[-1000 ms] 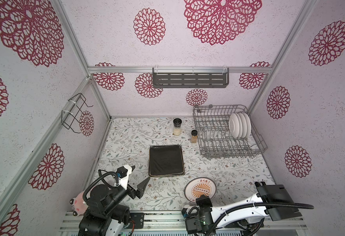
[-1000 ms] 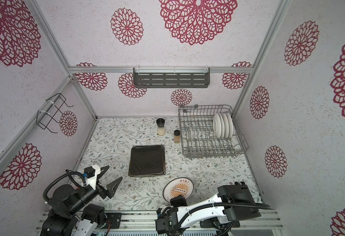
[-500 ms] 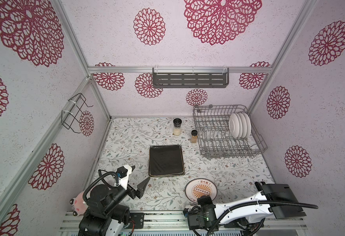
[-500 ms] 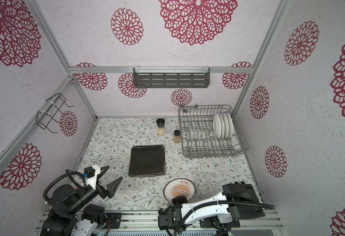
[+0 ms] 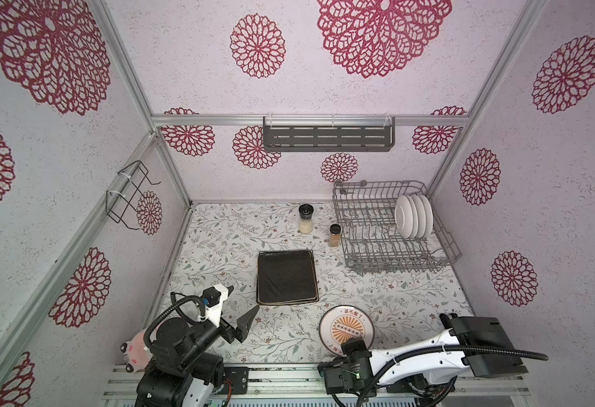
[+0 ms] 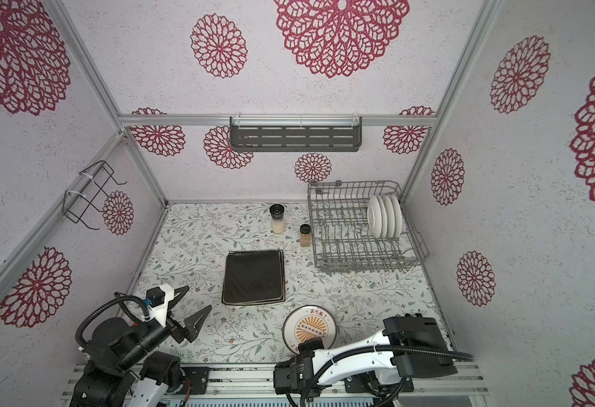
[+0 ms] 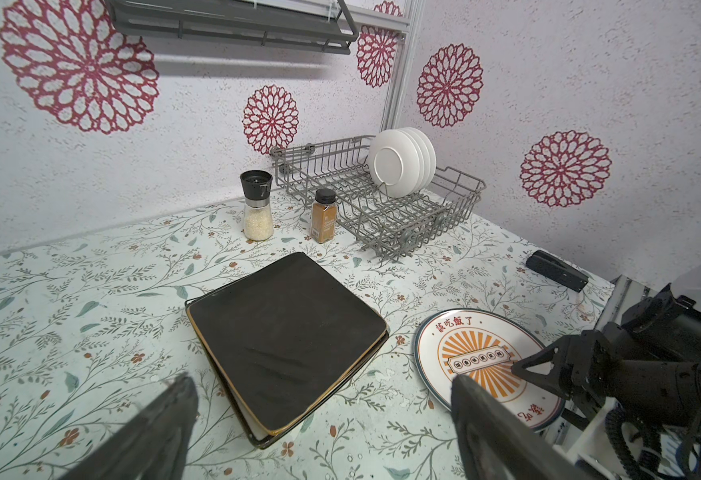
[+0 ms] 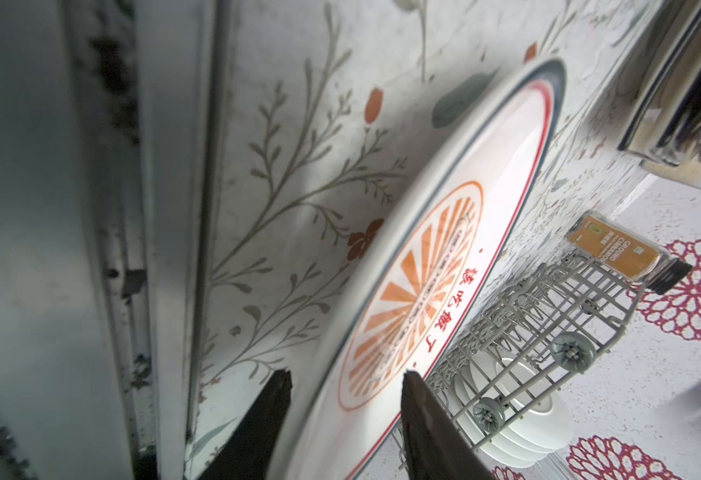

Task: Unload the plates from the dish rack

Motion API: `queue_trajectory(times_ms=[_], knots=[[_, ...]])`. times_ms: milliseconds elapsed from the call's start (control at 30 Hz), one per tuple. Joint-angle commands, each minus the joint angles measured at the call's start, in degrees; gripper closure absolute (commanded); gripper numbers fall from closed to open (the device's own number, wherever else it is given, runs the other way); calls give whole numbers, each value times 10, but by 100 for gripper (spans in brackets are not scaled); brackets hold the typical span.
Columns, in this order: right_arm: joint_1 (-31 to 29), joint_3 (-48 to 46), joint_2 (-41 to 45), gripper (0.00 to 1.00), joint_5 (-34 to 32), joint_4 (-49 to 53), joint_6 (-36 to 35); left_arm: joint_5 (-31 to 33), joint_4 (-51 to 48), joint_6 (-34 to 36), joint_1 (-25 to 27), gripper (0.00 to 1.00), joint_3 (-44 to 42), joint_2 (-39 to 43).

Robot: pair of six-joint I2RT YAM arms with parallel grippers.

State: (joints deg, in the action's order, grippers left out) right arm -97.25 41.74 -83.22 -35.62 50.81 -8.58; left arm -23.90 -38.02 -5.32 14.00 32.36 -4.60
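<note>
A round white plate with an orange sunburst [image 5: 346,327] [image 6: 309,329] lies flat at the table's front. My right gripper [image 8: 344,376] is open, its two fingers straddling the near rim of that plate [image 8: 444,249], one above and one below. A stack of square plates, black on top [image 5: 286,276] [image 7: 286,332], lies mid-table. Several white plates [image 5: 414,215] [image 7: 398,162] stand upright in the grey wire dish rack [image 5: 370,253] at the back right. My left gripper [image 5: 244,298] [image 7: 321,380] hovers wide open and empty, front left of the black plate.
A salt grinder [image 5: 305,218] and a spice jar [image 5: 334,235] stand just left of the rack. A slotted shelf [image 5: 327,134] hangs on the back wall, a black wire holder [image 5: 130,193] on the left wall. A pink toy [image 5: 133,349] sits by the left arm's base.
The right gripper's jaws have parted from the sunburst plate's rim, and the plate now rests on the table. The left arm has not moved.
</note>
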Motion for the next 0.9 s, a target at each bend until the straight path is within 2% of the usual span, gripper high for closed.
queue_trajectory(times_ms=[0,400,867], knots=[[10,2,2,51,6,13,-6,-7,10,16,6,3,-5,-6],[27,6,-16,40,15,14,-10,-6,11,16,6,3,-7,-5],[37,11,-34,32,15,13,-8,-5,12,16,7,3,-7,-3]])
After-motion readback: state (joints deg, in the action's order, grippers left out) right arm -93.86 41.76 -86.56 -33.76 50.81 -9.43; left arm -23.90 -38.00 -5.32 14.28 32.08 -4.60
